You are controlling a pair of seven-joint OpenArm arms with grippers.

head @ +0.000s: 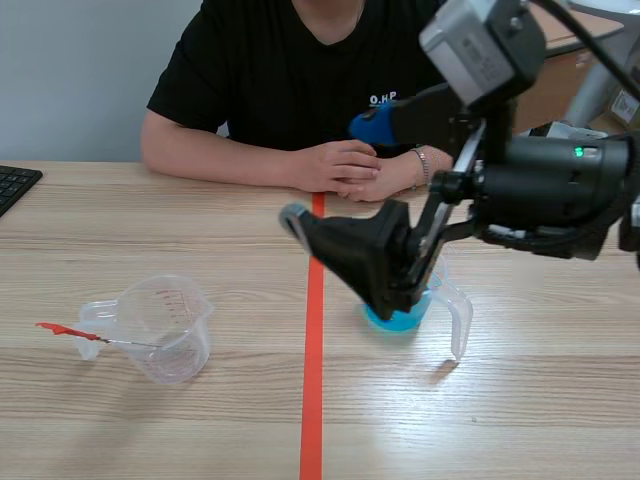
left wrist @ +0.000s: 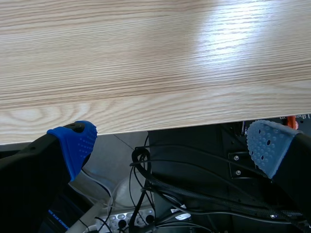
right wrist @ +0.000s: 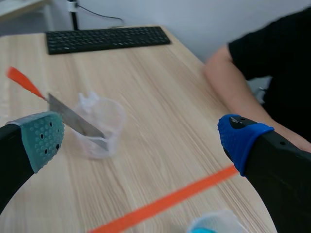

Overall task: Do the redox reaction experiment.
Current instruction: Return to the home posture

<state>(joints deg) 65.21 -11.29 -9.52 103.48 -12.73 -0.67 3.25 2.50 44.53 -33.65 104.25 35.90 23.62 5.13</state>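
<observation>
Where spatula (head: 95,337) rests across beaker (head: 185,300), red handle points left.

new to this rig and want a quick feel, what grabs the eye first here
The open right gripper dominates, hanging over a cup of blue liquid just right of the tape line. Left of it stands a clear measuring cup with a red-handled blade resting in it. A person sits across the table, hands clasped.
</observation>
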